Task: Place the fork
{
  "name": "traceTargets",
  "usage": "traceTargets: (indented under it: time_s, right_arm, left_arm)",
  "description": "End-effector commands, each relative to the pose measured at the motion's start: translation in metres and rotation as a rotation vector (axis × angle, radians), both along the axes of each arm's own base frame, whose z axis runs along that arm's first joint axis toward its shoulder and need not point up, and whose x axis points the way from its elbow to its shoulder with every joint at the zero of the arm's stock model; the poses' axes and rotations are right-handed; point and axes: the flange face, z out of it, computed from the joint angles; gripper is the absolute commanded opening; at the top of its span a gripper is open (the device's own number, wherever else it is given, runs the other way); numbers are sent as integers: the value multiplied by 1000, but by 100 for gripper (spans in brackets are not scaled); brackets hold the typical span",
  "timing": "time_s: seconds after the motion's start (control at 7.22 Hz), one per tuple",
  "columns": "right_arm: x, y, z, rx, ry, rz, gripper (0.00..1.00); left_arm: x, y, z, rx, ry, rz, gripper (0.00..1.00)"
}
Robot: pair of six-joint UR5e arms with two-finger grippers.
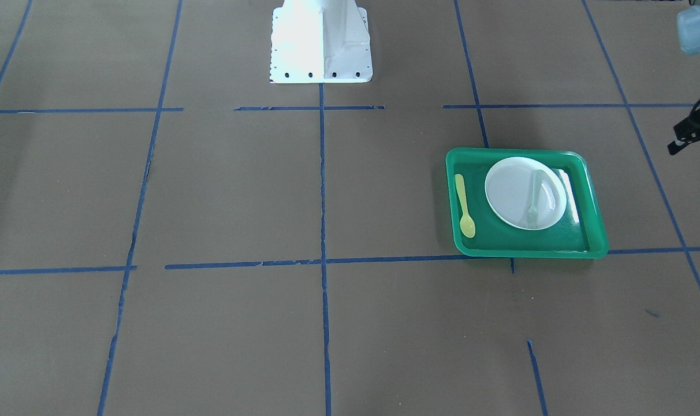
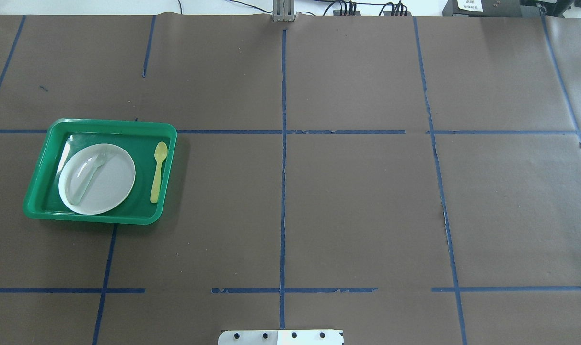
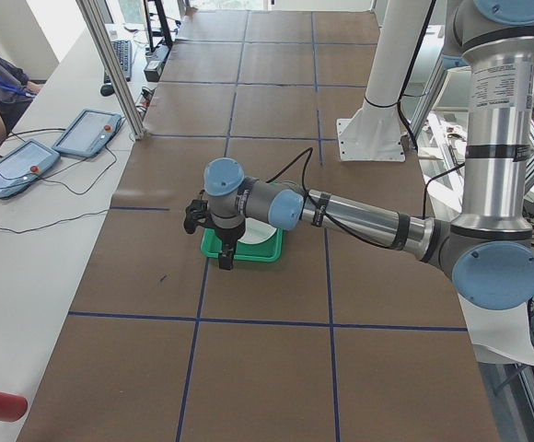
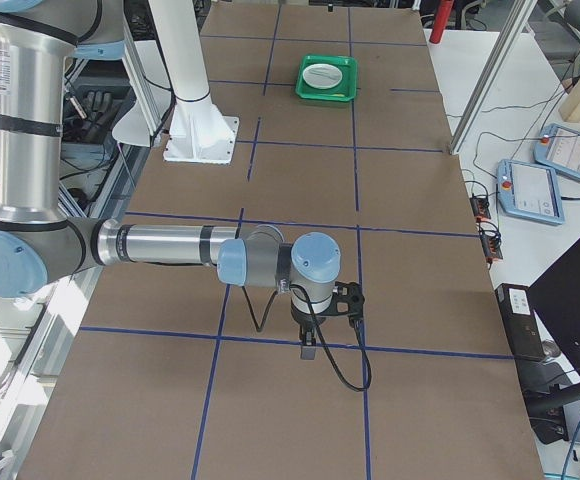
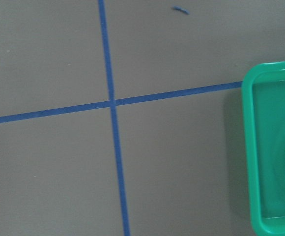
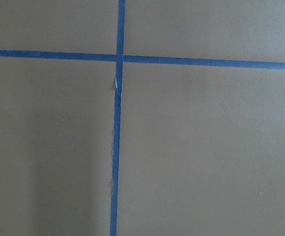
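Note:
The pale translucent fork (image 1: 533,199) lies on the white plate (image 1: 514,190) in the green tray (image 1: 523,252). In the overhead view the fork (image 2: 87,175) lies along the left part of the plate (image 2: 110,182), tines away from the robot. My left gripper (image 3: 224,258) hangs above the table at the tray's (image 3: 249,256) outer end, touching nothing; it is open. Its wrist view shows mostly bare table, with part of the tray and plate. My right gripper (image 4: 310,345) hangs over bare table far from the tray (image 4: 327,97); I cannot tell its state.
A yellow plastic spoon (image 2: 158,171) lies in the tray beside the plate, also in the front view (image 1: 464,205). The robot's white base (image 1: 321,43) stands mid-table. Blue tape lines cross the brown table cover. Operator tablets (image 3: 87,132) lie on the side bench.

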Motion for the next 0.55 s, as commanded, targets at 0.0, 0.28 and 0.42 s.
traceTargets:
  time_s: [0.0, 0.28, 0.42]
  right_arm:
    - [0, 0, 0, 0, 0, 0, 100]
    - [0, 0, 0, 0, 0, 0, 100]
    - [0, 0, 0, 0, 0, 0, 100]
  left_arm:
    - [59, -2, -19, 42, 6, -8, 100]
    - [111, 0, -33, 21, 34, 19, 100]
    - [131, -8, -51, -1, 33, -35, 100]
